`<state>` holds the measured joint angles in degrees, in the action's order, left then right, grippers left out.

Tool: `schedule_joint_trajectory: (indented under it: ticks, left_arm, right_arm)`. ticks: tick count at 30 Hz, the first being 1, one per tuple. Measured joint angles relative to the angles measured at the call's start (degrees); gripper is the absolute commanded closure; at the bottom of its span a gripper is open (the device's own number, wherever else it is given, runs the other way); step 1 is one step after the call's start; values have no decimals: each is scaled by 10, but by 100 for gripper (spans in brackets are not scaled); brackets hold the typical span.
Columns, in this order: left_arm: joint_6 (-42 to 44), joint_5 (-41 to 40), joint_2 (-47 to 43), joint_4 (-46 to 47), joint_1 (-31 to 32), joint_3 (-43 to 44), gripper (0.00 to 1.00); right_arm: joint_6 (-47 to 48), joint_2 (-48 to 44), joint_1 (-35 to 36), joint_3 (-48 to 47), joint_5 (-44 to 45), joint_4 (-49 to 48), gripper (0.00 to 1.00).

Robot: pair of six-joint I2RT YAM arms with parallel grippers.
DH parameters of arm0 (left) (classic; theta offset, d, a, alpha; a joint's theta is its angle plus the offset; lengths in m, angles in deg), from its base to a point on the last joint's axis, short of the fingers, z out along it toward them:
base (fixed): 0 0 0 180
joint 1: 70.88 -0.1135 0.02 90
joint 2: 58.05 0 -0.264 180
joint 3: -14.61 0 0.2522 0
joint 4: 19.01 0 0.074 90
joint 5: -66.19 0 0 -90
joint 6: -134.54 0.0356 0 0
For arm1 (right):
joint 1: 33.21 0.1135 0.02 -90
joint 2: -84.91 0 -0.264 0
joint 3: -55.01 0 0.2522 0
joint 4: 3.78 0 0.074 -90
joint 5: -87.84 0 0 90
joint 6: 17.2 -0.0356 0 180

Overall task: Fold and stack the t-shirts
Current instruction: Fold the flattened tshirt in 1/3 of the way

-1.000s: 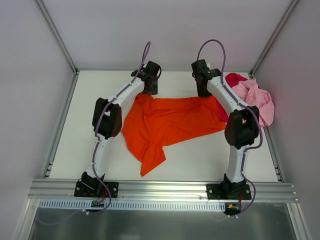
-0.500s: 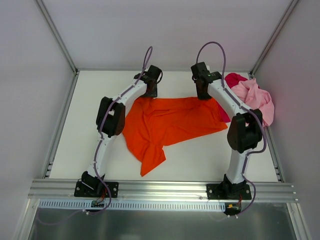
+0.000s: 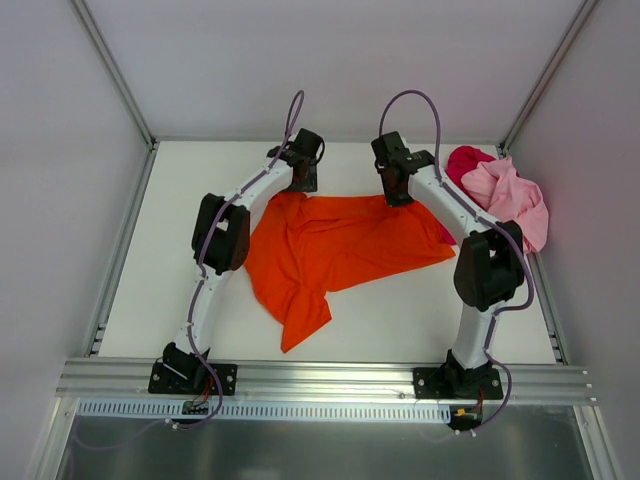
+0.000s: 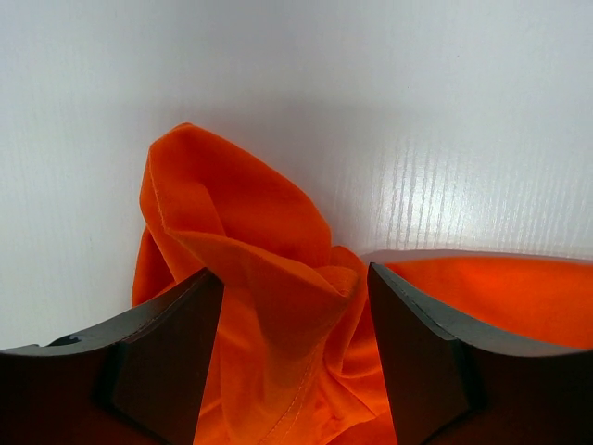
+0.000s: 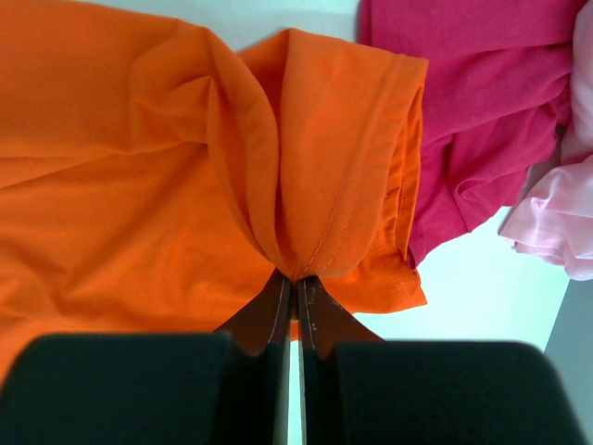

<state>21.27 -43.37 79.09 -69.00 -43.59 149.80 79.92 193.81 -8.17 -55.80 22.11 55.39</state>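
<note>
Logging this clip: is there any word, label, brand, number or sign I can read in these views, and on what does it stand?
No readable text in any view.
The bright orange cloth t-shirt, the crimson-magenta cloth t-shirt and the light pink cloth t-shirt are plain, with no print or tag showing.
The white left arm and the white right arm show no legible marking; the fittings at their bases are too small to tell.

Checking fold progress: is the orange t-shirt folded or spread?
Spread, not folded: orange t-shirt lies rumpled, edge pinched in the right hand.
</note>
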Motion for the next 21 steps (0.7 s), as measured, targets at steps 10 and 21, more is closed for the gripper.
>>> schedule_joint_trajectory:
  ticks: [10,21]
  left_arm:
    - [1,-4,0,5,0,9,85]
    - [2,-9,0,4,0,11,100]
  right_arm:
    - [6,0,9,0,-6,-2,99]
    - [11,0,20,0,-5,-2,99]
